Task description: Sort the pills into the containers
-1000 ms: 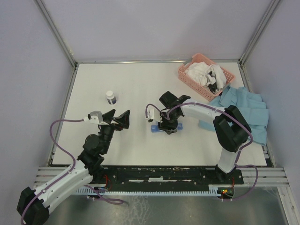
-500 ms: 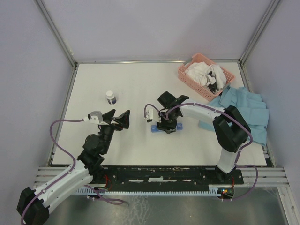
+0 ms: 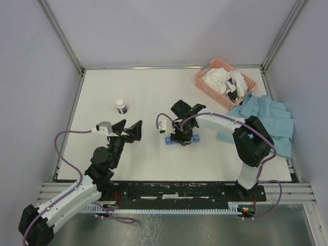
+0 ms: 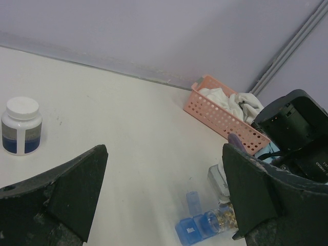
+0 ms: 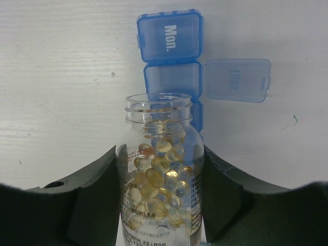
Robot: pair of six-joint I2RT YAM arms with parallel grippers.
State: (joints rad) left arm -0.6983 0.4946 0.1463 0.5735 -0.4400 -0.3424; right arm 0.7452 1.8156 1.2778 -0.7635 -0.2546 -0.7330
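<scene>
The right arm has edged slightly leftward over the blue strip, while the left arm has not stirred. At the left of the bench (image 3: 148, 92) stands a white-capped bottle (image 3: 121, 106). Nearer the arms, the left pincer (image 3: 129, 128) hangs spread wide and holds nothing. In the middle, the right pincer (image 5: 160, 154) pinches a clear uncapped bottle (image 5: 159, 107) with the yellowish pills (image 5: 154, 177) inside it. The bottle's mouth is at the open compartment of the blue pill organiser (image 5: 171, 77), next to the shut "Mon." lid. At the far right lie a pink basket (image 3: 224, 83) and blue cloths (image 3: 269, 120).
</scene>
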